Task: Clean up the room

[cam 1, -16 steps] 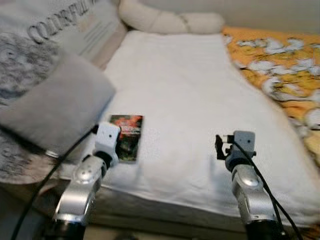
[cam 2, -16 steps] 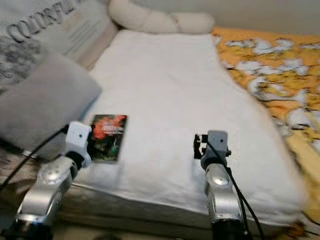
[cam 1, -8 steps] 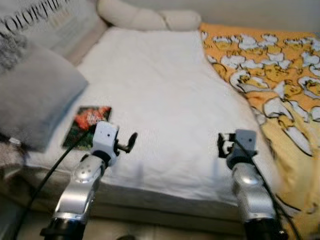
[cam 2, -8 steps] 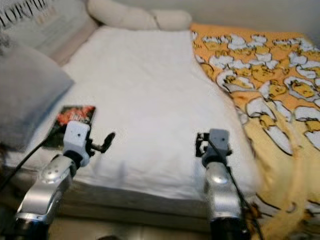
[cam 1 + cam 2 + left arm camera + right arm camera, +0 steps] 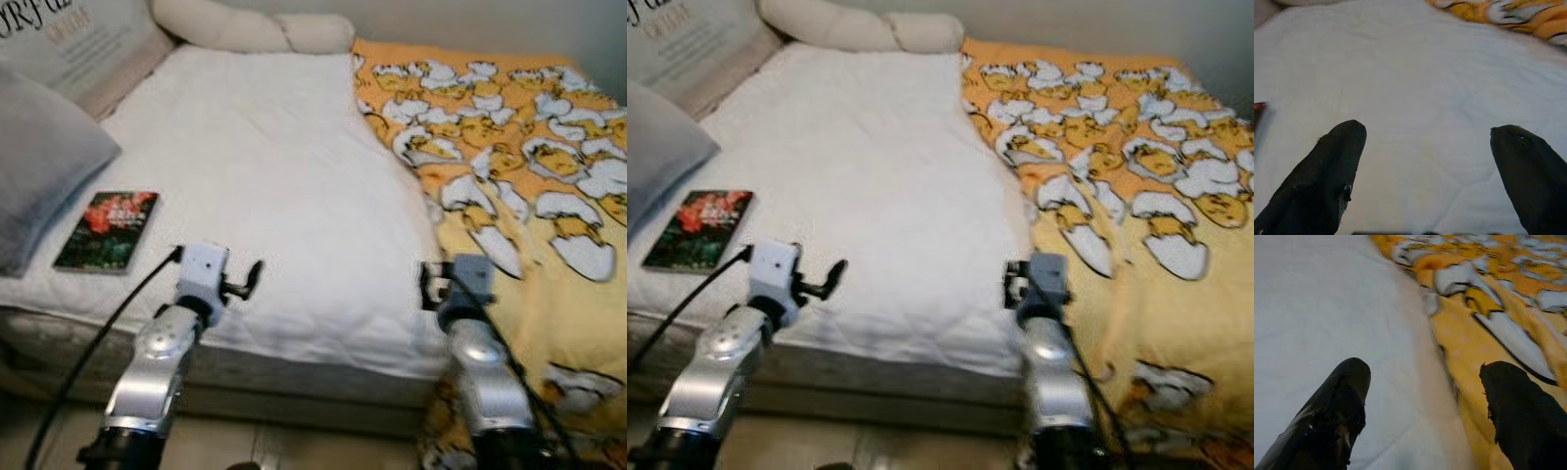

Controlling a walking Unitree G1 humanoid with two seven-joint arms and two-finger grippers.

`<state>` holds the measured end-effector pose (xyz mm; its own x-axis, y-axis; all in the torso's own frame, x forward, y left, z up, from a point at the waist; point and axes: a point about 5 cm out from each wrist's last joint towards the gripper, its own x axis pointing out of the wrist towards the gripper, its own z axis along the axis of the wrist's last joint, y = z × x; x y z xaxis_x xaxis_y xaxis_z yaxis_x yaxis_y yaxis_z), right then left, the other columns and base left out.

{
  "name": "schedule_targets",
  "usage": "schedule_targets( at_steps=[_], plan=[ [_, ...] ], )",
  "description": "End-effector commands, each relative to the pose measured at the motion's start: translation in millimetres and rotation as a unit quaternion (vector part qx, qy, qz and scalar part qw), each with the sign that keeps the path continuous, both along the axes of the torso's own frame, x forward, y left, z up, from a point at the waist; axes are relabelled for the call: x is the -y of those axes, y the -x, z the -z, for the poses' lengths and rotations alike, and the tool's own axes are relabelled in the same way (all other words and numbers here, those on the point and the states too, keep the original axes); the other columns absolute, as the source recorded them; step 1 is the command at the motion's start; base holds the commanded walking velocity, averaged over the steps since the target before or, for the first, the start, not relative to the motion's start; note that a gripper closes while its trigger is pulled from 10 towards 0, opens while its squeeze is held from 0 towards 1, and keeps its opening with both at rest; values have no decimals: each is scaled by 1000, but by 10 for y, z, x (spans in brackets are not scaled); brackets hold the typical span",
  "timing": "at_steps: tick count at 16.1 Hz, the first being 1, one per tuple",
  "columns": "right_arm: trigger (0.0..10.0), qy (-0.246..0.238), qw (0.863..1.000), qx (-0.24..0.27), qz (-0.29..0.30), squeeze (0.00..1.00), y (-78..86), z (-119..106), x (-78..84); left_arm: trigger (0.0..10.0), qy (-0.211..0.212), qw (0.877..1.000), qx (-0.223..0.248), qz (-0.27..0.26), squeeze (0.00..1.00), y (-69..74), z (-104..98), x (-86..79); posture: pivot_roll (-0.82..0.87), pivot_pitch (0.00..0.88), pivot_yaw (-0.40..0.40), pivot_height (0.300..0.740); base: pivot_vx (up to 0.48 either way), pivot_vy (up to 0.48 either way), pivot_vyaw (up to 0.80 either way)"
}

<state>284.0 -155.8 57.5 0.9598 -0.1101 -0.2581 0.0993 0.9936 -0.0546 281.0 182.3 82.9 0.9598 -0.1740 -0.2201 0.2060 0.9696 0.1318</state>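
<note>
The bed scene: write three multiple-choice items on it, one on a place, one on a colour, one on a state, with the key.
1. Where does the book lie?
A. On the white mattress, near the grey pillow
B. On the orange blanket
C. On the floor

2. What is the ground colour of the blanket with the egg pattern?
A. Blue
B. Orange
C. Green

3. How do the left gripper and the right gripper stand?
A. Both shut on the book
B. Left shut, right open
C. Both open, holding nothing

Key: 1 A, the book rests flat on the sheet beside the pillow. 2 B, orange shows between the white shapes. 3 C, both wrist views show fingers apart over bedding.
</note>
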Motion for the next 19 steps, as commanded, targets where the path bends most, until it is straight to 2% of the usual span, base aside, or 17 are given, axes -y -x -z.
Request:
schedule_targets(
  at_steps=[1,6,10,16,18,19],
  plan=[
    [10000,9,1000,5,1,0,-20,-40,50,10000,1,1000,13,-11,129,-61,-58,15,63,0,16,740,0,0,0],
    [10000,5,1000,9,-16,0,-34,-70,-10,10000,19,1000,17,2,165,-59,-74,19,61,0,19,740,0,0,0],
    [10000,6,1000,5,-17,0,-32,-59,-10,10000,22,1000,17,4,176,-59,-69,21,62,0,18,740,279,0,-800],
    [10000,17,999,7,-30,0,-46,-69,-28,10000,22,1000,19,4,180,-53,-63,20,62,0,15,740,301,0,0],
    [10000,33,998,0,-47,0,-51,-57,-44,10000,22,1000,19,4,180,-53,-63,18,61,0,16,740,302,0,0],
    [10000,36,998,-1,-48,0,-49,-51,-46,10000,22,1000,19,4,173,-51,-59,20,62,0,15,740,296,0,800]
  ],
)
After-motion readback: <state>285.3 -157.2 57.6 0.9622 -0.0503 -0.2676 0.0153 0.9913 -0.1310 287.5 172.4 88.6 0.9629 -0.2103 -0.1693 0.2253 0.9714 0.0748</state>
